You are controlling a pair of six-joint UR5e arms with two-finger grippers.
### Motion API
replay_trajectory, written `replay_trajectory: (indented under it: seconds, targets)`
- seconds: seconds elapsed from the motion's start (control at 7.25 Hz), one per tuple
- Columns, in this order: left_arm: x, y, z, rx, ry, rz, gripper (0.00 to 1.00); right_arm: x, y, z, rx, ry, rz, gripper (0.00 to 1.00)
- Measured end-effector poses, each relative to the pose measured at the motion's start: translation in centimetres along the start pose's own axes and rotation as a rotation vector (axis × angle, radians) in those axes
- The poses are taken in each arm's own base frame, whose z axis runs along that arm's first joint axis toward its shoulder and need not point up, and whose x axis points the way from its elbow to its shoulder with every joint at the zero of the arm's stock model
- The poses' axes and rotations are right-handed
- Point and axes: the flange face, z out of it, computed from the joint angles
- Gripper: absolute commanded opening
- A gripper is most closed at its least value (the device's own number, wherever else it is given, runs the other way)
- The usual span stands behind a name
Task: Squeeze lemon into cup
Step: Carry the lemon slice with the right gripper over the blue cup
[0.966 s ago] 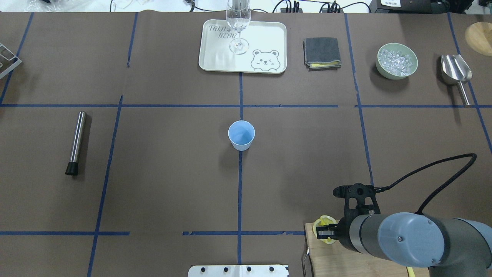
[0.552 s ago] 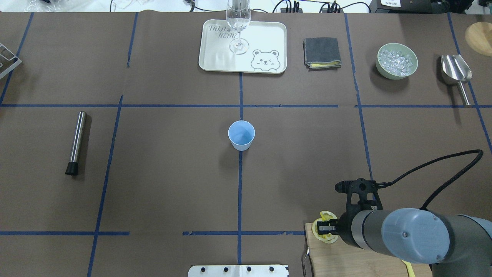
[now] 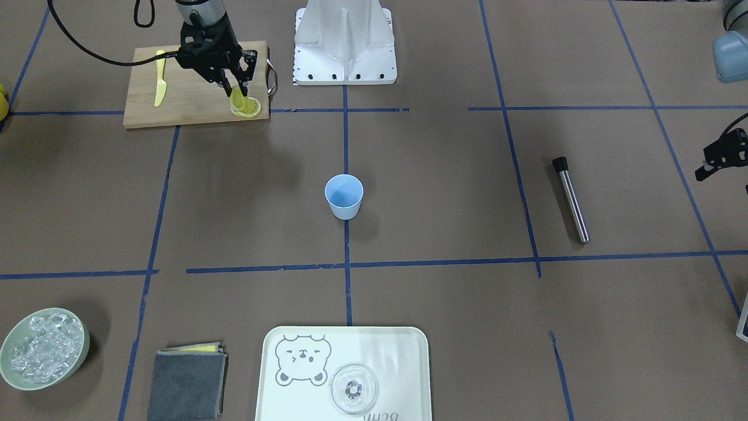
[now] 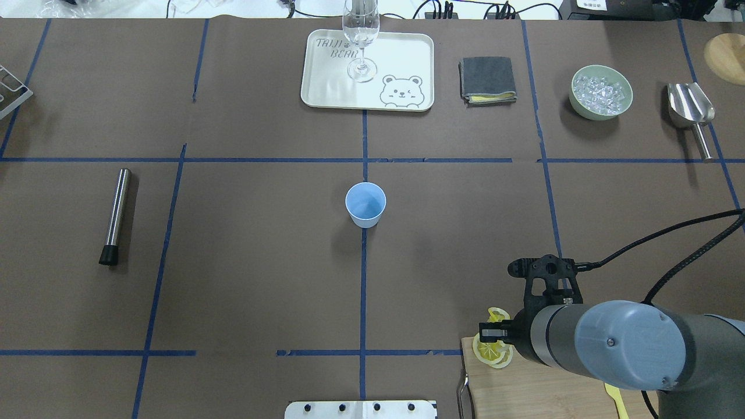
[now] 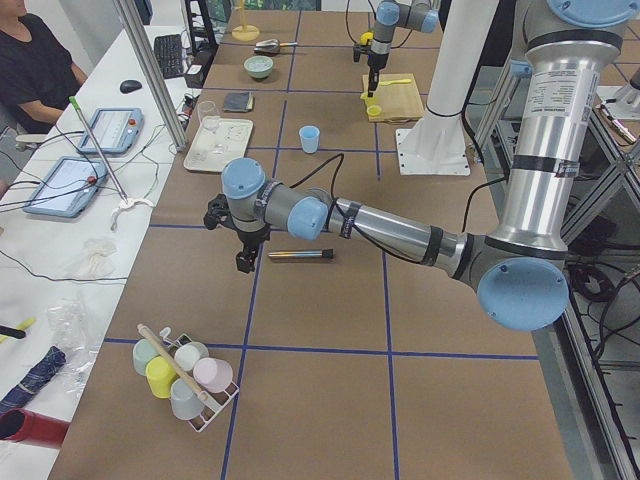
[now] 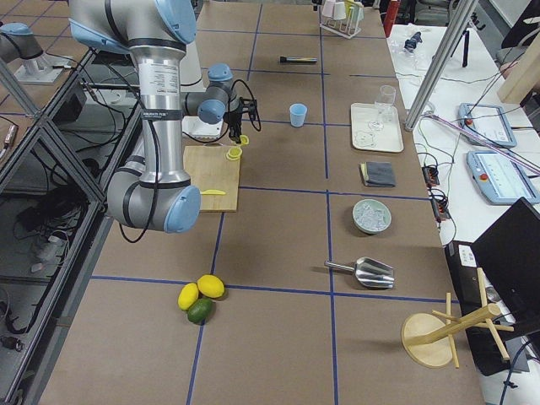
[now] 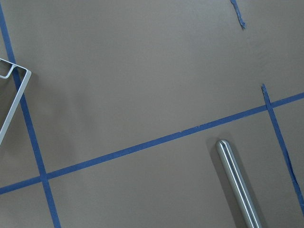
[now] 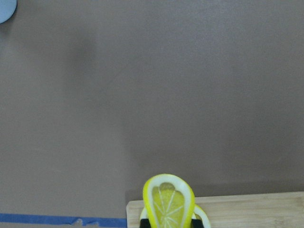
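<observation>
The right gripper pinches 1 lemon slice above the board. The left gripper is open and empty.

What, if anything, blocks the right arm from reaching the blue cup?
Probably nothing, so likely yes. The right hand holds a lemon slice over a corner of the cutting board, and only bare table lies between it and the cup.

**Papered table, white bench**

Brown paper is covering the table, blue tape lines crossing it. Beyond its far edge a white bench is running; a metal post is standing between.
</observation>
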Motion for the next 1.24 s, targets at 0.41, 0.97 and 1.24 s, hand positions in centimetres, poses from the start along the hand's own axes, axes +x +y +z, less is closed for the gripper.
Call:
replay_trajectory:
  seconds: [0.41,0.97,1.24]
  targets:
    - [0.0,0.0,0.0,0.001,0.000,-0.002,1.00,-3.6,-2.5,-2.5,0.027,-0.035,0.030,0.14]
    - [-0.2,0.1,0.1,-0.002,-0.001,-0.004,1.00,-10.7,-8.8,-5.1,0.095,-0.048,0.086,0.14]
    - [-0.1,0.1,0.1,-0.002,0.000,-0.004,1.00,-14.2,-13.2,-5.0,0.144,-0.051,0.118,0.14]
